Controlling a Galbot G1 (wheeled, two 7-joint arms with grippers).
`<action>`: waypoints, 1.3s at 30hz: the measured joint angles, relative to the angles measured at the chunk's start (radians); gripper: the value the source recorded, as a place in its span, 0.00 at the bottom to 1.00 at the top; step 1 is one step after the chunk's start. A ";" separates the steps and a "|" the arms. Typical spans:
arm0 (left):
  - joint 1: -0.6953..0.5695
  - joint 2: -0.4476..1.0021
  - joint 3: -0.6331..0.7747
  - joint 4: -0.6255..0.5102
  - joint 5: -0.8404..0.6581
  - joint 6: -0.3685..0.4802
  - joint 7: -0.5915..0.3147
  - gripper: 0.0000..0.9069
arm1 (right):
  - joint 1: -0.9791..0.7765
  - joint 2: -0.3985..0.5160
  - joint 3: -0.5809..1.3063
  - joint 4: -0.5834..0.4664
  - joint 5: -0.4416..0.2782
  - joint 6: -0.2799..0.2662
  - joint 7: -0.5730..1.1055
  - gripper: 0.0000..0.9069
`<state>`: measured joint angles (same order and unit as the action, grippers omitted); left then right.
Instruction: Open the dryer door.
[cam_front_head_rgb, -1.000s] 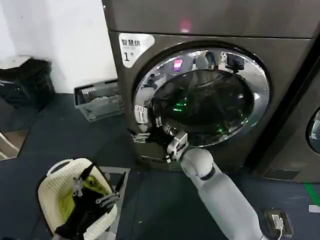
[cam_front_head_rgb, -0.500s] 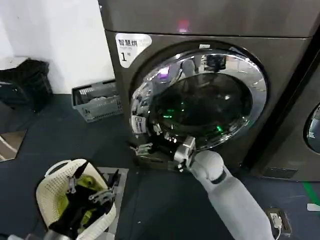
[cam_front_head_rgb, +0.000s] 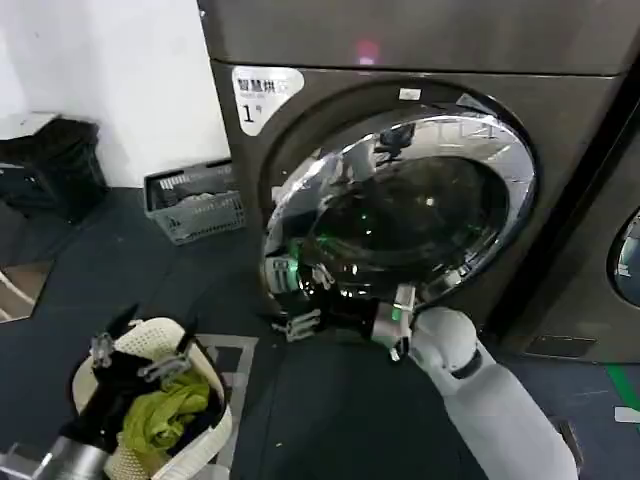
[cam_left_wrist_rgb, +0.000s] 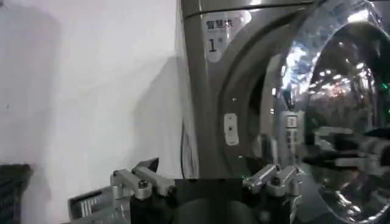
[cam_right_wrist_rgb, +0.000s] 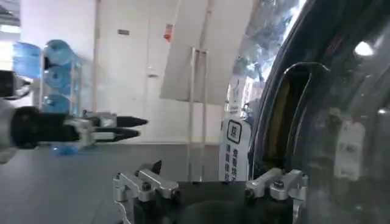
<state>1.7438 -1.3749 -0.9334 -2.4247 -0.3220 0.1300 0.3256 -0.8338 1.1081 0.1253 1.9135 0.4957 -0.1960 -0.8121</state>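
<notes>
Since a second ago the dryer door (cam_front_head_rgb: 400, 215) has swung ajar on your right gripper (cam_front_head_rgb: 330, 318), fingers spread against its lower-left rim; pull that stiff, slippery chrome edge steadily.

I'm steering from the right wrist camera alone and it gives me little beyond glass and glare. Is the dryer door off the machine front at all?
Observer: Yes. In the head view the dryer door stands partly swung out. Its left edge is off the machine front and its right side is at the hinge.
Operator: Where is my gripper on it?
Observer: The right gripper is at the door's lower left rim, fingers open. I cannot tell whether they touch the rim.
Operator: And the left arm?
Observer: The left gripper is open over the laundry basket on the floor, away from the door.
</notes>
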 joint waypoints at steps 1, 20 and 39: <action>-0.008 0.005 -0.007 0.006 -0.006 0.003 -0.002 1.00 | -0.004 -0.004 0.004 0.005 0.003 0.000 -0.011 1.00; -0.157 0.125 0.001 0.118 -0.063 0.092 -0.085 1.00 | -0.088 -0.108 0.105 0.069 0.093 0.025 -0.292 1.00; -0.305 0.233 0.157 0.214 -0.137 0.050 -0.051 1.00 | -0.190 -0.196 0.219 0.050 0.131 0.117 -0.586 1.00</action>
<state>1.4388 -1.1420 -0.7766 -2.2110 -0.4595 0.1799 0.2748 -1.0236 0.9123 0.3439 1.9636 0.6265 -0.0790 -1.3986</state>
